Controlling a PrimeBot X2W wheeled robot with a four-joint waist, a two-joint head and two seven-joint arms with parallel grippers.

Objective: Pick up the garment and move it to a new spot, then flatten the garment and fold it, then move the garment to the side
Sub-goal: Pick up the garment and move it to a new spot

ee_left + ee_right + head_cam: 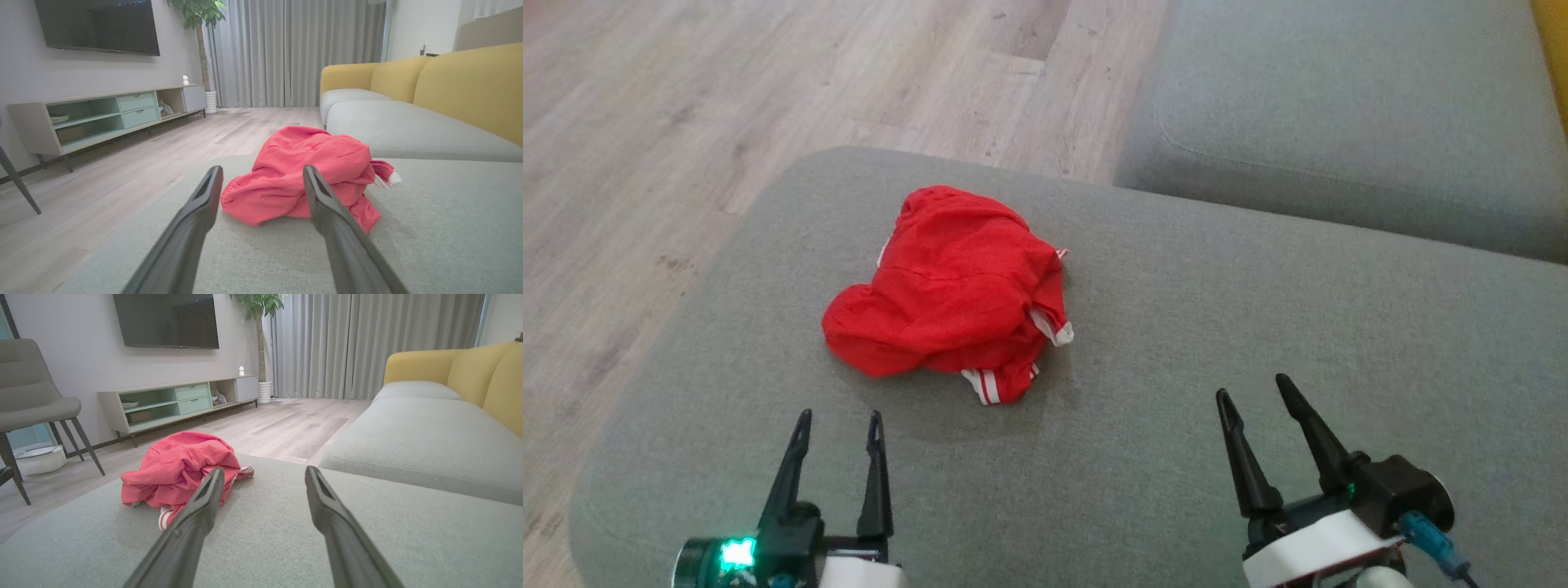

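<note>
- The grey seat cushion [1176, 343] takes up most of the near ground. A second grey sofa seat [1339, 106] lies beyond it to the far right, and the pale wood floor [686, 122] runs along the far left.
- The red garment [947, 286] lies on the left half of the near cushion, close to its rounded far edge. It is bunched into a loose heap with no clear long axis. Its white-striped hems turn out on the near right side.
- The left gripper [840, 416] hovers over the near left of the cushion with its two dark fingers spread and nothing between them. The heap lies just beyond its tips and slightly to the right. In the left wrist view the red cloth sits partly between the fingers and reaches well past the right one.
- The right gripper [1252, 388] is over the near right of the cushion, also spread wide and empty. The garment lies well apart from it, off to its far left.
- My judgement is that the left arm is clearly nearer, so a short forward reach would put it on the cloth. The right arm would have to cross leftward to reach the striped hems.
</note>
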